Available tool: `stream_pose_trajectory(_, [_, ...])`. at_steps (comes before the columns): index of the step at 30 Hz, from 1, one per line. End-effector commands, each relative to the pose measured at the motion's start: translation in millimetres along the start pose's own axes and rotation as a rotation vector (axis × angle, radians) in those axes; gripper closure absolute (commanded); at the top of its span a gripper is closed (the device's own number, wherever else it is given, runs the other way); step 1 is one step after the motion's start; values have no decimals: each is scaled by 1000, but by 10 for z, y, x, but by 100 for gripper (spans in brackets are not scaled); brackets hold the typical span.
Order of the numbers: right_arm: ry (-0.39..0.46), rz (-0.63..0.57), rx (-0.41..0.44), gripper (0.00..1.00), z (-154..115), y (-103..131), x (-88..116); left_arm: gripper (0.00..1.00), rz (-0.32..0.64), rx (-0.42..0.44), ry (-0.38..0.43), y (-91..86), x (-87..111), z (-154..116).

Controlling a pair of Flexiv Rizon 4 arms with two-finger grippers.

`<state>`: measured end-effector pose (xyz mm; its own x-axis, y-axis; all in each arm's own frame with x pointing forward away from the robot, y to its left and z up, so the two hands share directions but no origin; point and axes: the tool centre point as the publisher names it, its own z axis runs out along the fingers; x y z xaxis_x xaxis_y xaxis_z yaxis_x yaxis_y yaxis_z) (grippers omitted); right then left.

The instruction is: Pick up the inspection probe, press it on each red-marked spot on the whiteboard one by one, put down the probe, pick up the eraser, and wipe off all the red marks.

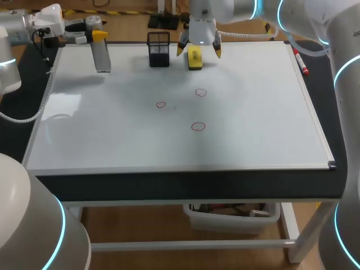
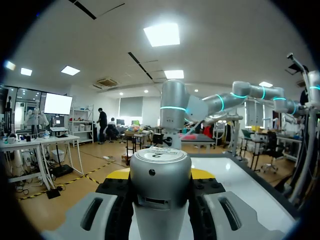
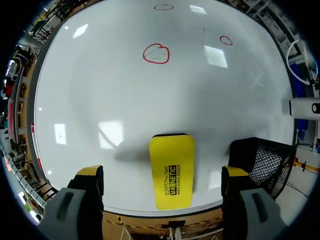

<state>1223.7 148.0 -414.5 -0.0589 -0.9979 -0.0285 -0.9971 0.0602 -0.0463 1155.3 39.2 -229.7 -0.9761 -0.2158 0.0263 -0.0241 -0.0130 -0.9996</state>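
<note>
Over at the far edge of the whiteboard (image 1: 253,124), the yellow eraser (image 3: 171,170) lies flat under the wide-open right end effector (image 3: 162,175). It looks light and stiff; squeeze its long sides. The left end effector (image 2: 161,176) grips the probe (image 2: 161,162).

Whiteboard (image 1: 253,129): flat on the table.
Far edge, middle: mesh holder (image 1: 159,49); eraser (image 3: 171,170) just right of it; right gripper (image 1: 199,52) over the eraser, a finger on each side, apart from it.
Far left corner: inspection probe (image 2: 160,180) between the left gripper's (image 2: 161,174) fingers.
Centre: three marks (image 1: 198,126), apart.
Right of the board: marker (image 1: 301,64).
</note>
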Motion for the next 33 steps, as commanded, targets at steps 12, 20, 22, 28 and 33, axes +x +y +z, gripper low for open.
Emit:
stream_pose_trajectory(12, [8,-8,-202,0,250,-549,-111,100,1,-3,-7,-22,27,5])
stream_pose_trajectory(20, [7,-10,-215,0,276,-631,-99,100,1,-3,-7,-22,27,5])
stream_pose_trajectory(22, [7,-10,-217,0,276,-648,-97,100,1,-3,-7,-22,27,5])
stream_pose_trajectory(28, [7,-15,-229,0,301,-682,-89,100,1,-3,-7,-22,27,5])
stream_pose_trajectory(33, [5,-18,-237,0,313,-703,-92,100,1,-3,-7,-22,27,5])
